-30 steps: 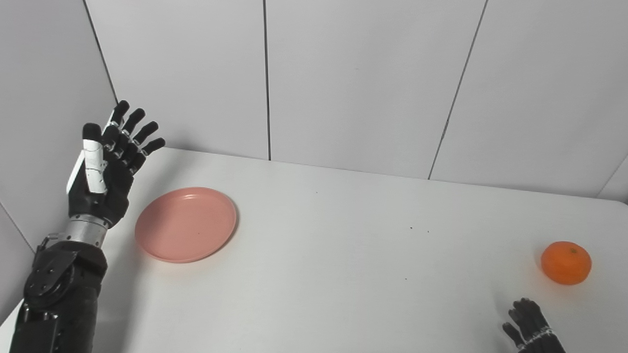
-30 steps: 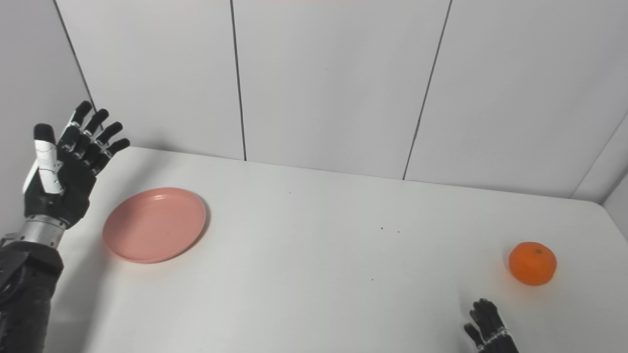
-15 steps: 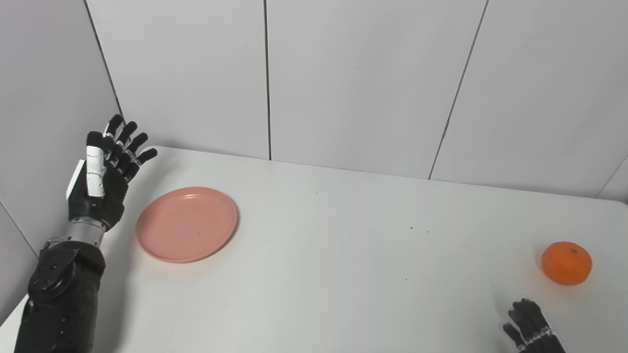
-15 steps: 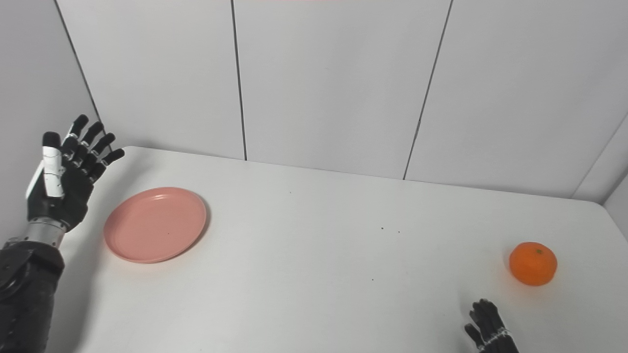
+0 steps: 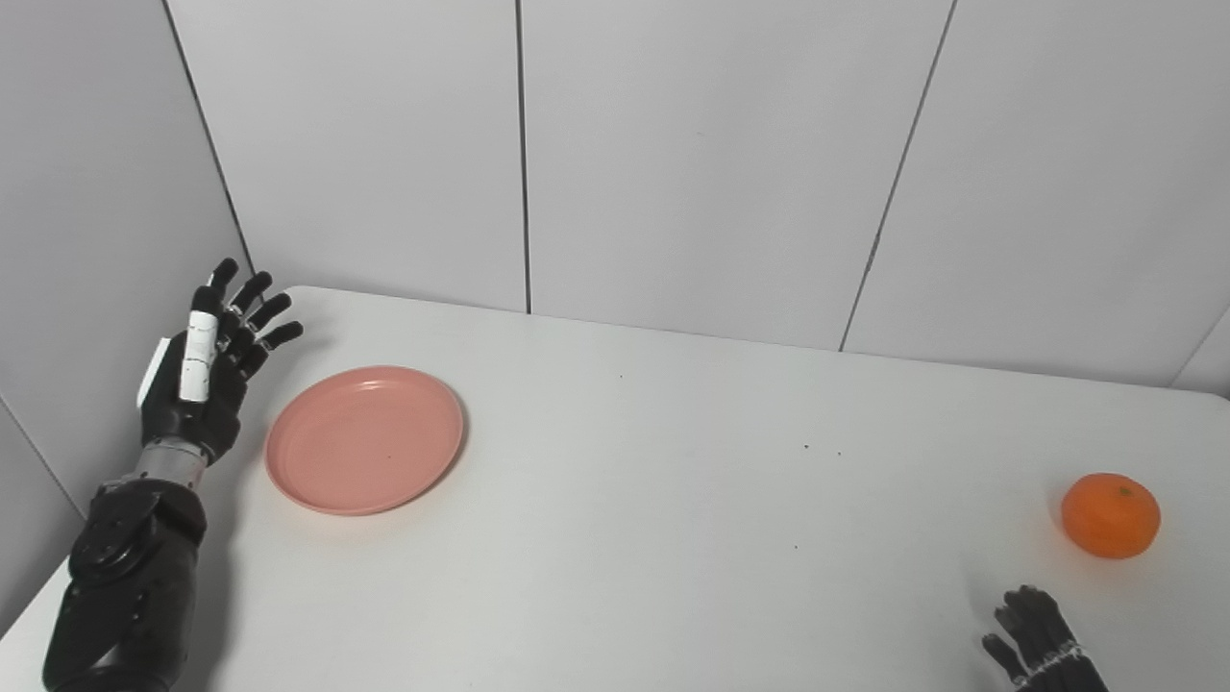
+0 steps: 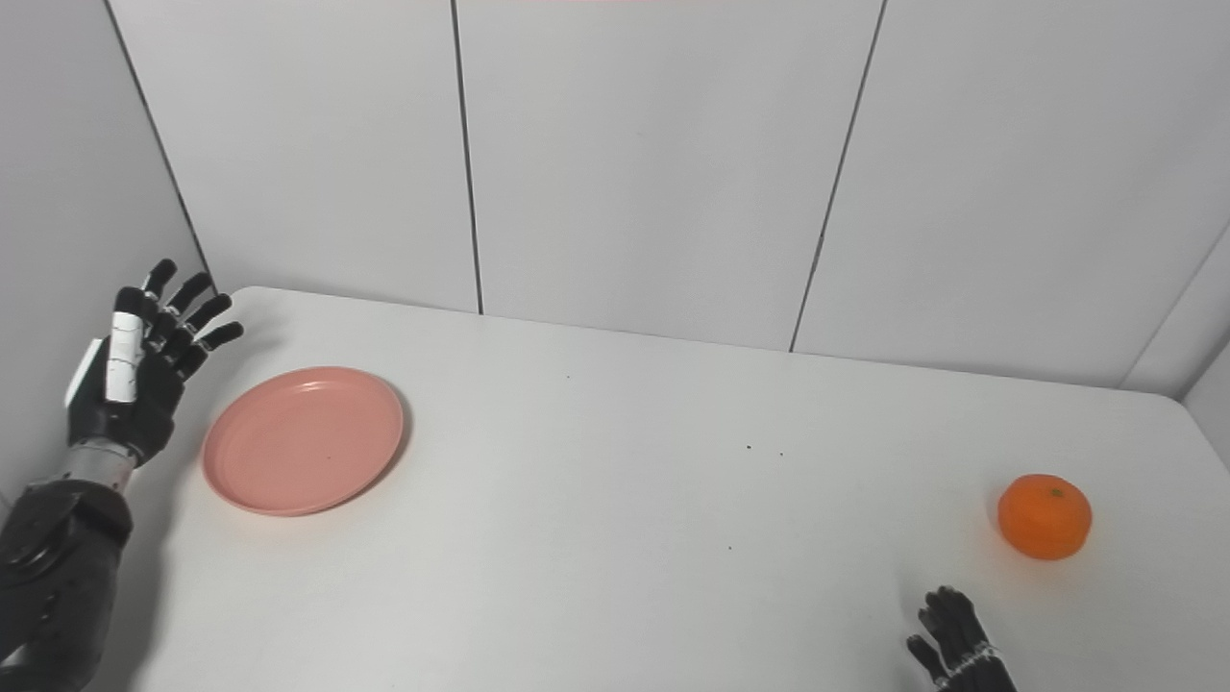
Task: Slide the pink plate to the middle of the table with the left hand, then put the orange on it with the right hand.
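The white table (image 5: pixel 673 538) fills the scene, bounded by pale wall panels behind and on the left. The pink plate (image 5: pixel 365 439) lies flat near the table's far left corner, well away from the middle, and it sits where it did a second ago, so the slide has not begun. The left robot hand (image 5: pixel 207 380) has changed most: over the last second it has dropped from a raised pose to a lower one beside the table's left edge, and it is now just beside the plate's left rim without touching it, fingers spread and holding nothing. That descent suggests it is lining up to push the plate rightward, toward the centre. The orange (image 5: pixel 1110 514) rests near the table's right edge, unmoved and well apart from the plate. The right robot hand (image 5: pixel 1038 639) shows only partly at the table's near edge, close to the orange but clear of it; its visible fingers look loosely spread and empty, and it appears to be waiting its turn.
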